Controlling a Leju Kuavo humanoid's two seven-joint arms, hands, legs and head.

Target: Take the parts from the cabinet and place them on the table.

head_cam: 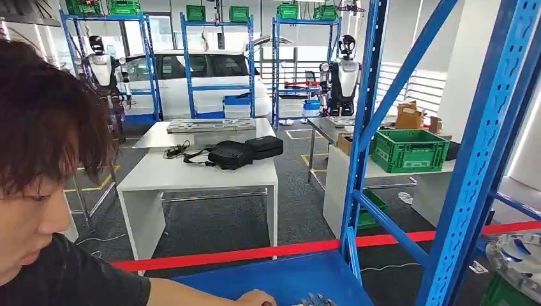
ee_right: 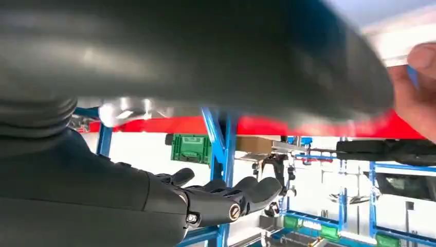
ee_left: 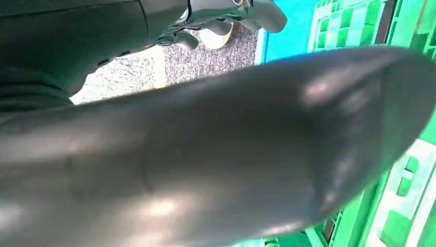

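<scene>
The right robot hand (ee_right: 226,198) is showing in its wrist view with dark fingers (ee_right: 259,188) stretching forward, slightly apart, and nothing between them; a broad dark blurred shape (ee_right: 195,56) is lying right over it, and whether it is touching the hand cannot be told. In the head view, fingertips of a robot hand are just poking up at the near edge over the blue shelf board (head_cam: 281,277), too little to say which hand. The left robot hand (ee_left: 221,13) is showing as grey fingers in its wrist view, curling loosely; whether it is holding anything cannot be told, as a large dark blurred shape (ee_left: 221,154) is covering most of that picture. Beside that shape a green crate (ee_left: 355,31) is showing its lattice wall. A person (head_cam: 44,159) is leaning in at the near left, one hand (head_cam: 255,298) resting on the shelf board next to the fingertips. At the near right a round silver part (head_cam: 520,255) is lying within the blue cabinet frame (head_cam: 478,146). Farther off, a white desk (head_cam: 198,175) is carrying two black bags (head_cam: 245,152), and a green crate (head_cam: 408,150) is sitting on another desk to the right; its contents cannot be seen. Two robots are standing far back.
</scene>
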